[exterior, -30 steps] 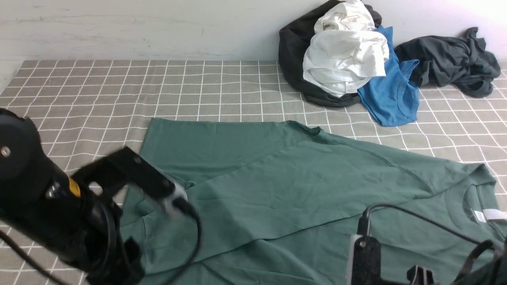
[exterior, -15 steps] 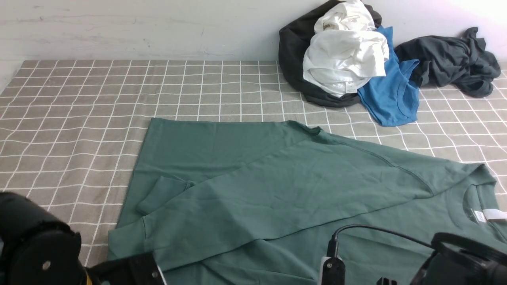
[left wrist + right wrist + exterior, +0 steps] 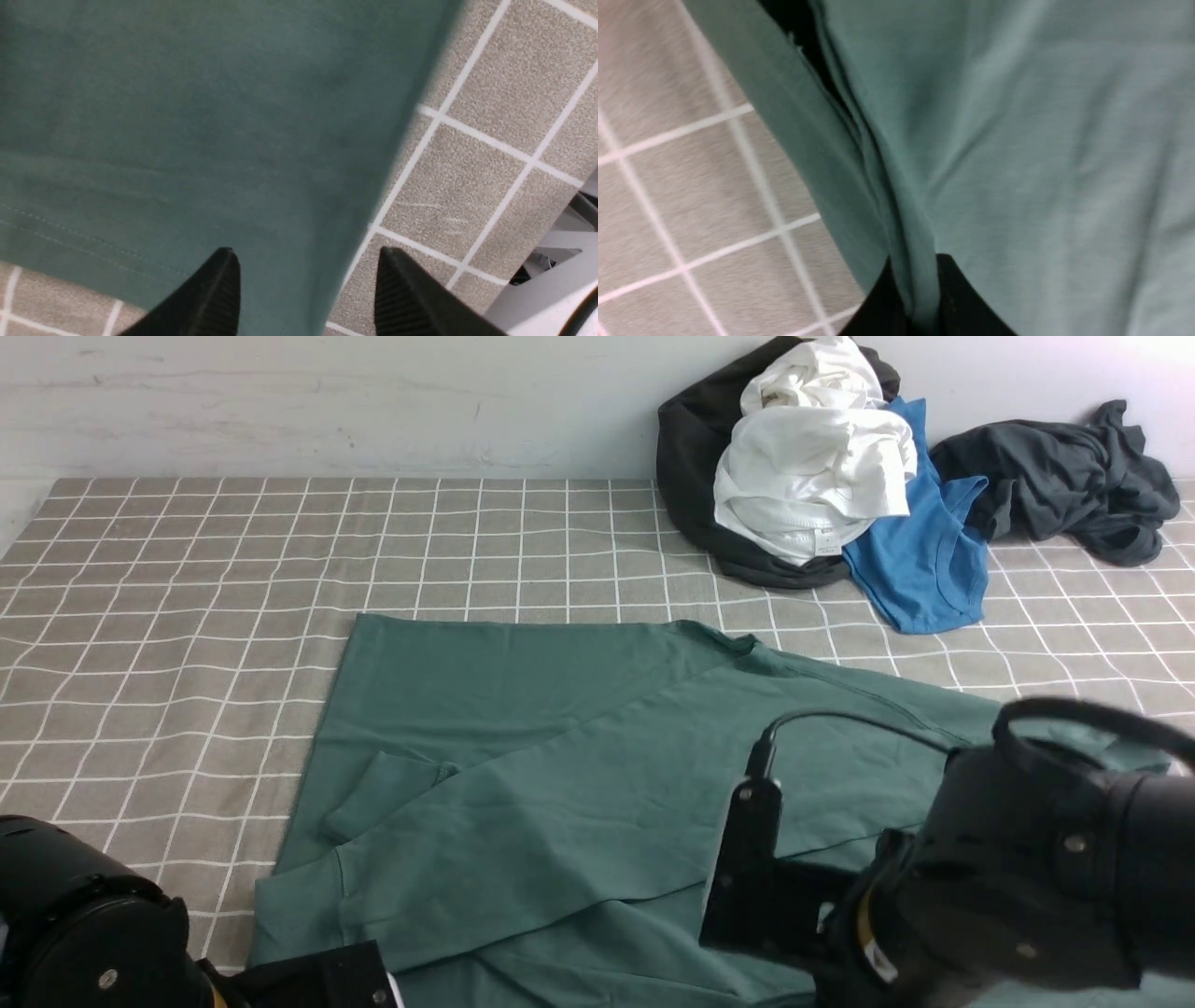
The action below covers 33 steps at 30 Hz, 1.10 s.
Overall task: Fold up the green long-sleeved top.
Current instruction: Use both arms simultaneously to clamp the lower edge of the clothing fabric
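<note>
Right jaws clamp the top (image 3: 560,784)!
Wrist views alone show it: right jaws pinched on bunched fabric, left jaws apart astride the top's edge. Front view: top spread on the tabletop (image 3: 187,569), nearer than the clothes pile (image 3: 812,476), right arm (image 3: 1027,859) over it.

green top (image 3: 523,775): right part behind right arm (image 3: 1036,859) | left arm (image 3: 84,933): cropped

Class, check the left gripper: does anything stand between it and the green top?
Nothing visible does. The left gripper, jaws open, hangs right at the edge of the top, checked cloth beside it. The right gripper is shut on a fold.
</note>
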Each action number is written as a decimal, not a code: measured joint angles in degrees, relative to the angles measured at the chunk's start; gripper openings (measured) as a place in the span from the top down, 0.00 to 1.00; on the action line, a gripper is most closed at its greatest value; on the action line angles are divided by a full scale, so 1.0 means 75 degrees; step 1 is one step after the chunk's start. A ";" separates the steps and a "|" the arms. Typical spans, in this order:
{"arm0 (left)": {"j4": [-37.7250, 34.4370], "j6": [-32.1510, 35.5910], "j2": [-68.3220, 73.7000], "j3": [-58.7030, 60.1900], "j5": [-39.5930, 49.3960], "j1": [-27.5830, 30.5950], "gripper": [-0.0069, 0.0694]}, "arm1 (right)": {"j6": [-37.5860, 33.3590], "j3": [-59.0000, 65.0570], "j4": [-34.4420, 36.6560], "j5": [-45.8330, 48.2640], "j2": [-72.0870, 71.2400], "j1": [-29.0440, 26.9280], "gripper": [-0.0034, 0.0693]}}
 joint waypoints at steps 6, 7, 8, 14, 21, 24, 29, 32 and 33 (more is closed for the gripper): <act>0.0083 0.0461 0.0085 0.0000 -0.0371 -0.0243 0.35 | -0.0206 -0.0487 0.0544 0.0206 0.0000 -0.0908 0.93; 0.0101 0.0461 0.0097 0.0000 -0.0443 -0.0251 0.35 | -0.0219 -0.0487 0.0564 0.0206 0.0007 -0.0925 0.93; 0.0282 0.0461 0.0235 0.0000 -0.0739 -0.0270 0.35 | -0.0328 -0.0487 0.0690 0.0206 0.0006 -0.1003 0.93; 0.0690 0.0166 0.0869 0.0000 -0.1441 -0.0286 0.35 | -0.0575 -0.0487 0.1080 0.0224 0.0006 -0.1011 0.93; 0.0313 0.0141 0.1065 -0.0119 -0.1085 -0.0791 0.35 | -0.0597 -0.0487 0.1172 0.0231 0.0009 -0.1011 0.93; 0.0522 0.0141 0.1065 -0.0139 -0.0713 -0.1204 0.35 | -0.0600 -0.0487 0.1182 0.0231 0.0009 -0.1011 0.93; 0.1240 0.0072 0.1122 -0.0139 -0.0368 -0.1675 0.35 | -0.0600 -0.0487 0.1190 0.0231 0.0009 -0.1011 0.93; 0.1511 -0.0141 0.1392 -0.0139 -0.0361 -0.1691 0.35 | -0.0600 -0.0487 0.1198 0.0231 0.0009 -0.1011 0.93; 0.1568 -0.0196 0.1464 -0.0139 -0.0354 -0.1691 0.35 | -0.0600 -0.0487 0.1207 0.0231 0.0009 -0.1011 0.93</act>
